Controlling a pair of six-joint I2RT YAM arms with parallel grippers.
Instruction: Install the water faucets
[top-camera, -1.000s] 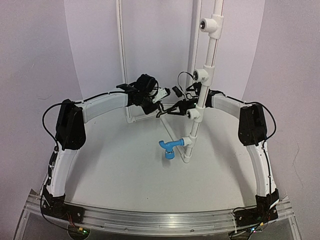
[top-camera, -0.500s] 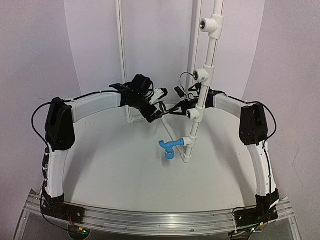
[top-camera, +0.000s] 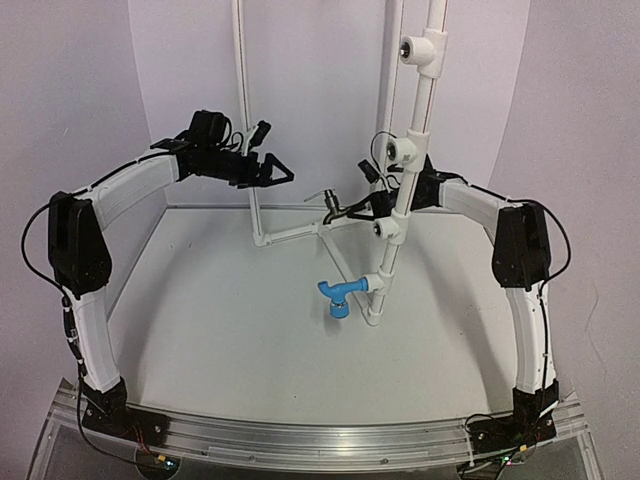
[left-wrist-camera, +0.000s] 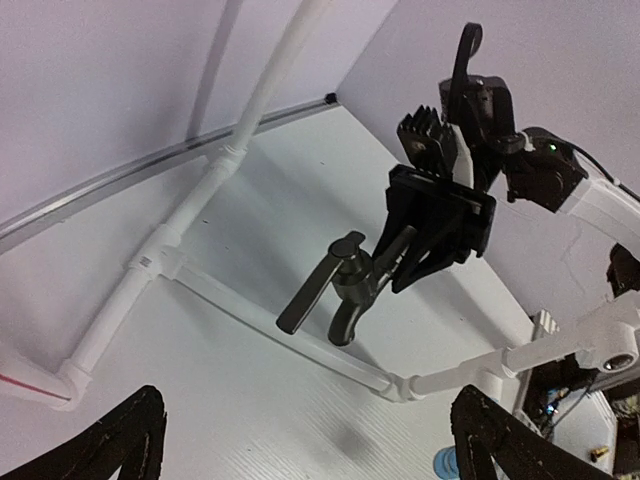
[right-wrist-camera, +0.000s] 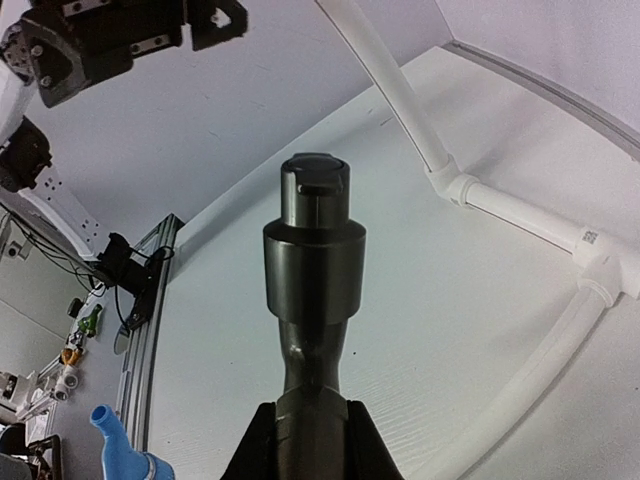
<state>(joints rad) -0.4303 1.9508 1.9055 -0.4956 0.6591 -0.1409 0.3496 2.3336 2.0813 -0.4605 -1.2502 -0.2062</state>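
Observation:
My right gripper (top-camera: 352, 211) is shut on the black water faucet (top-camera: 330, 204) and holds it in the air left of the white pipe stand (top-camera: 412, 120). The right wrist view shows the black faucet (right-wrist-camera: 314, 265) standing up out of my right gripper (right-wrist-camera: 310, 445). From the left wrist, the same faucet (left-wrist-camera: 342, 288) hangs with its lever and spout down, clamped by the right gripper (left-wrist-camera: 415, 255). My left gripper (top-camera: 278, 172) stands open and holds nothing, well to the upper left; its fingertips (left-wrist-camera: 120, 440) frame the bottom corners. The blue faucet (top-camera: 337, 294) sits in the lowest tee.
The stand carries three more white tee fittings, top (top-camera: 420, 48), middle (top-camera: 402, 150) and lower (top-camera: 387, 229). Its white base pipes (top-camera: 290, 234) lie across the back of the table, with a second upright (top-camera: 243, 90) behind. Curved white walls close the back.
My left gripper opened, let go of the black faucet and drew back up and to the left. The right gripper stayed shut on the faucet near the stand.

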